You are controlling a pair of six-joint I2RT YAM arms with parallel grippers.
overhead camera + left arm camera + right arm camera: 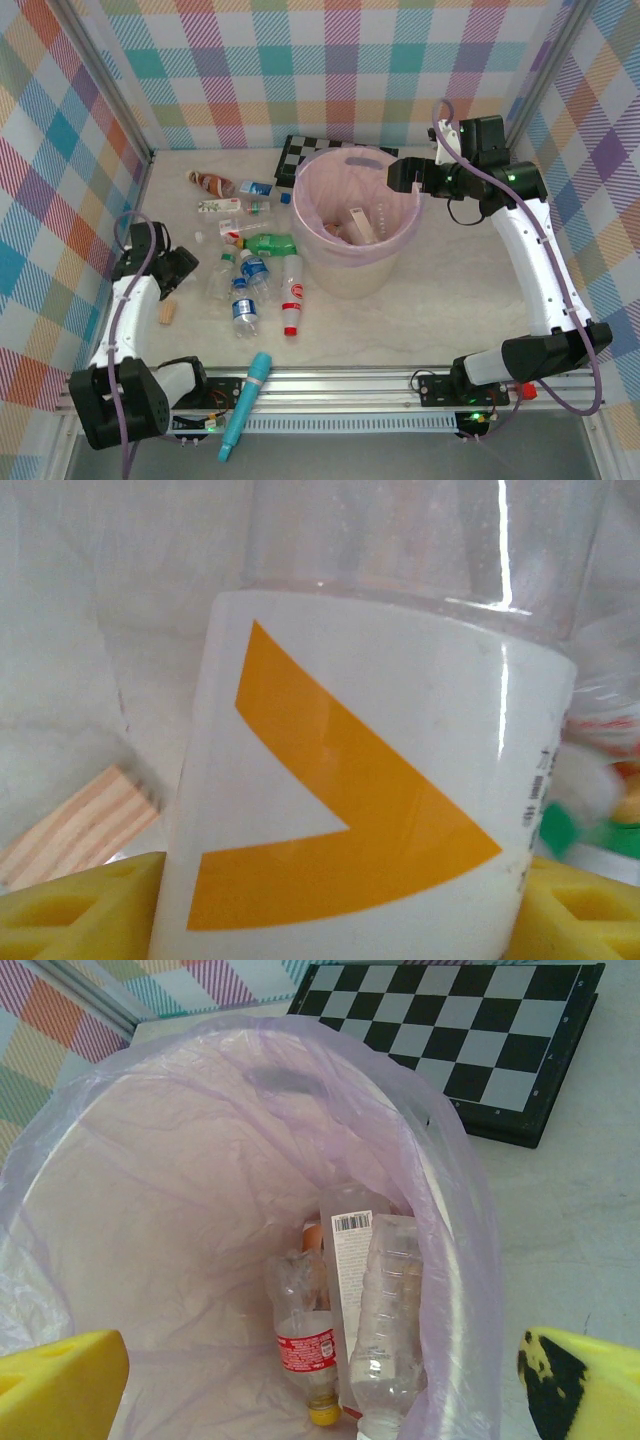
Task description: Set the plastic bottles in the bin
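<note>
Nearest, the left gripper straddles a white-and-orange labelled bottle, a pad at each side; clamped or not, cannot tell. Risk: the smooth round label slips or twists on the lift, or the arm sweeps the wooden block and the loose bottles just beside. Left wall close; loose bottles toward the bin. Farther, the right gripper hangs wide open and empty over the bin's rim and may crowd a drop. Checkerboard behind.
</note>
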